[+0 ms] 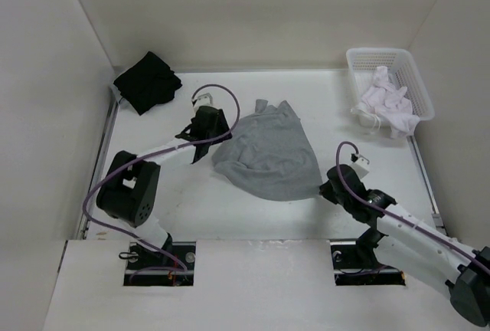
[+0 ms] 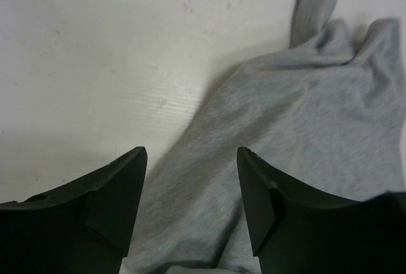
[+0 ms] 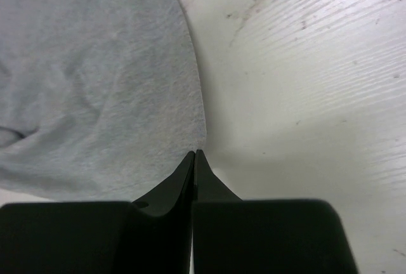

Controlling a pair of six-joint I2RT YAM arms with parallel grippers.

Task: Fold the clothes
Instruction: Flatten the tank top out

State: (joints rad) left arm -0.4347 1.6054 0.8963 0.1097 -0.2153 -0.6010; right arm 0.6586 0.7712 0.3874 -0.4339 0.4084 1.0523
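Grey knit T-shirt [image 1: 268, 155] lies bunched in a rough heap near the middle of the white table [image 1: 230, 216], one narrow part sticking up toward the far wall. The left gripper [image 2: 190, 156] sits low at the shirt's left edge with its jaws spread wide; cloth shows in the gap between them, but neither finger presses on it. The right gripper [image 3: 194, 155] is at the shirt's near right corner, its jaws pressed flat together, the tips just at the rounded hem. Whether any cloth is caught between them cannot be told. A black garment [image 1: 148, 80] is crumpled in the far left corner. A white basket [image 1: 419, 78] in the far right corner holds white garments [image 1: 387, 105].
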